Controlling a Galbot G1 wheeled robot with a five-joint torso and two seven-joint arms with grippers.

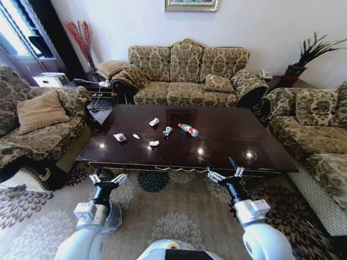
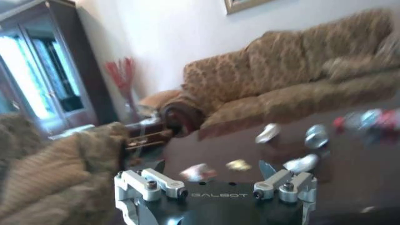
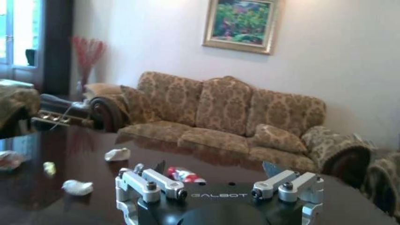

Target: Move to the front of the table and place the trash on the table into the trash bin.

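The dark glossy table (image 1: pixel 227 143) stands just ahead of me. On its left half lie several crumpled white scraps of trash (image 1: pixel 154 122) (image 1: pixel 120 137) and a small clear bottle (image 1: pixel 188 129) with a red label. Both grippers hover open at the table's near edge, the left gripper (image 1: pixel 108 177) by the left corner and the right gripper (image 1: pixel 225 173) right of centre. In the left wrist view the left gripper (image 2: pixel 212 168) faces the scraps (image 2: pixel 269 132) and the blurred bottle (image 2: pixel 368 121). From the right wrist, the right gripper (image 3: pixel 214 168) has the bottle (image 3: pixel 181 174) just beyond it. A whitish liner, possibly the trash bin (image 1: pixel 115 214), shows beside my left forearm.
Patterned sofas surround the table: one behind it (image 1: pixel 187 76), one at the left (image 1: pixel 38 124), one at the right (image 1: pixel 314 135). A small side table (image 1: pixel 95 89) stands at the far left corner. Patterned carpet (image 1: pixel 173 216) covers the floor between me and the table.
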